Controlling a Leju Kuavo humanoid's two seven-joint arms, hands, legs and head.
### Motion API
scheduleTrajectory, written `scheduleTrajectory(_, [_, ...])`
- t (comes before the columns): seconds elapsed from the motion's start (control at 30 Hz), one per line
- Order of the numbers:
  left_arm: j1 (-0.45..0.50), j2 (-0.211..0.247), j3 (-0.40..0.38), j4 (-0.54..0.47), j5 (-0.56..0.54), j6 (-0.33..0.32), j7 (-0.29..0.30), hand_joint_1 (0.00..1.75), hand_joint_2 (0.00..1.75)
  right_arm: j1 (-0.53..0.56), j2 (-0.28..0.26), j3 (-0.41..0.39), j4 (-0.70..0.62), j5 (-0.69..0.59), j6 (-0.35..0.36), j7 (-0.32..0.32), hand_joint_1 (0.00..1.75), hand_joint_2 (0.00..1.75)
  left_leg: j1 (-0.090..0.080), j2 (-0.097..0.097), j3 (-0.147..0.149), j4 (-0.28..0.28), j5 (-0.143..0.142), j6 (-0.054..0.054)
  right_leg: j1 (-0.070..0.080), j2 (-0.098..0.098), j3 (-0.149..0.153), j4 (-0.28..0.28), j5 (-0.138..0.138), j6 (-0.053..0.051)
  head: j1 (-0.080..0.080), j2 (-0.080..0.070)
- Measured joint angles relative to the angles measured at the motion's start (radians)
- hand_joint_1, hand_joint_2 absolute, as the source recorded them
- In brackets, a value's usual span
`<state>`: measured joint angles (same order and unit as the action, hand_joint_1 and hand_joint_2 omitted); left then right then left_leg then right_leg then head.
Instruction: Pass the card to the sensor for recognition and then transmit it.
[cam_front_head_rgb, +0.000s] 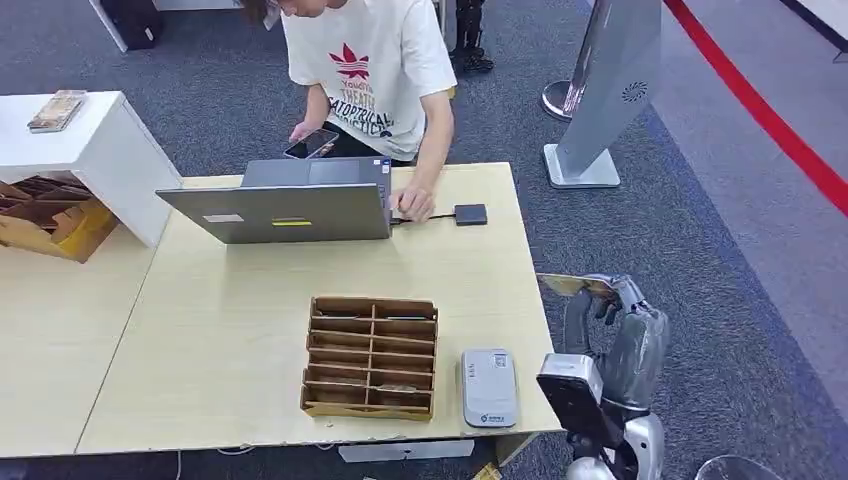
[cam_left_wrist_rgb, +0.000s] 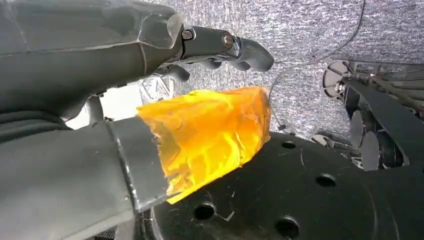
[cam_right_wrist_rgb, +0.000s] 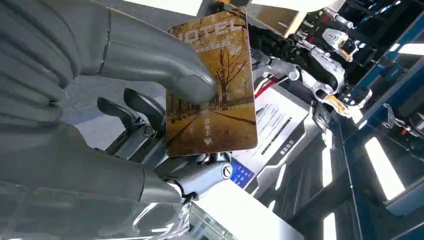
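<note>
Hotel card held off the table edge, sensor not yet reached

At lower right of the head view, the right hand (cam_front_head_rgb: 612, 330) pinches the hotel card (cam_right_wrist_rgb: 215, 85) under its thumb, beside the table (cam_front_head_rgb: 230, 340). It should swing left and lay the card flat over the grey card reader (cam_front_head_rgb: 489, 388), keeping the pinch firm. The left hand (cam_left_wrist_rgb: 210, 50) hangs empty, fingers curled.

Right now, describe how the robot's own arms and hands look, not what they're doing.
The right robot hand is grey with darker fingers on a silver arm carrying a boxy grey wrist block. Close up, this robot hand shows a thick smooth grey thumb, ribbed grey cover and metal linkages. The left robot hand is matching grey with dark fingers; its thumb is wrapped in crinkled yellow tape.
</note>
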<state>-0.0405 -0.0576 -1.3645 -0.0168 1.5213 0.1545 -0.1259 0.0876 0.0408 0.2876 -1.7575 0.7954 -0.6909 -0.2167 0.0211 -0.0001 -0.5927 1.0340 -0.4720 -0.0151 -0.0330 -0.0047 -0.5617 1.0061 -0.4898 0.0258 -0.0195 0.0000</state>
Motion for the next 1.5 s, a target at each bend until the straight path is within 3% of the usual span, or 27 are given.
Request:
scheduleTrajectory(0.2, [-0.003, 0.001, -0.014, 0.0, -0.002, -0.003, 0.001, 0.0, 0.0, -0.047, 0.002, 0.033, 0.0, -0.045, 0.007, -0.045, 1.75, 1.75, 0.0, 0.0, 0.0, 0.0, 0.0, 0.0, 0.0, 0.0, 0.0, 0.0, 0.0, 0.0, 0.0, 0.0])
scheduleTrajectory(0.33, [-0.016, 0.009, -0.036, 0.0, -0.011, -0.014, 0.01, 0.0, 0.0, -0.177, 0.02, 0.116, 0.025, -0.064, 0.049, -0.046, 1.75, 1.75, 0.0, 0.001, 0.0, 0.0, 0.001, -0.001, 0.0, 0.001, 0.0, 0.001, 0.001, -0.001, 0.0, 0.0])
scheduleTrajectory(0.6, [-0.049, 0.055, -0.099, -0.037, -0.08, 0.01, 0.042, 0.0, 0.0, -0.534, 0.103, 0.259, 0.276, -0.018, 0.146, 0.074, 1.75, 1.75, 0.001, 0.001, 0.0, 0.0, 0.005, -0.002, 0.0, 0.001, -0.001, 0.002, 0.002, -0.002, 0.0, 0.0])
scheduleTrajectory(0.87, [-0.089, 0.085, -0.155, -0.076, -0.143, 0.008, 0.082, 0.0, 0.0, -0.785, 0.171, 0.292, 0.593, 0.022, 0.205, 0.166, 1.75, 1.75, 0.0, 0.0, -0.001, 0.0, 0.006, -0.002, 0.0, 0.0, -0.001, 0.002, 0.003, -0.002, 0.0, 0.0])
scheduleTrajectory(1.27, [-0.125, 0.094, -0.173, -0.098, -0.205, 0.0, 0.113, 0.0, 0.0, -0.974, 0.209, 0.305, 0.934, 0.142, 0.205, 0.293, 1.75, 1.75, 0.0, 0.0, -0.001, 0.0, 0.005, -0.002, 0.0, 0.0, -0.002, 0.002, 0.003, -0.002, 0.0, 0.0])
scheduleTrajectory(1.5, [-0.131, 0.097, -0.182, -0.103, -0.211, 0.0, 0.115, 0.0, 0.0, -1.011, 0.215, 0.305, 1.024, 0.161, 0.205, 0.311, 1.75, 1.75, 0.0, -0.001, -0.001, 0.0, 0.005, -0.002, 0.0, 0.0, -0.002, 0.002, 0.003, -0.002, 0.0, 0.0])
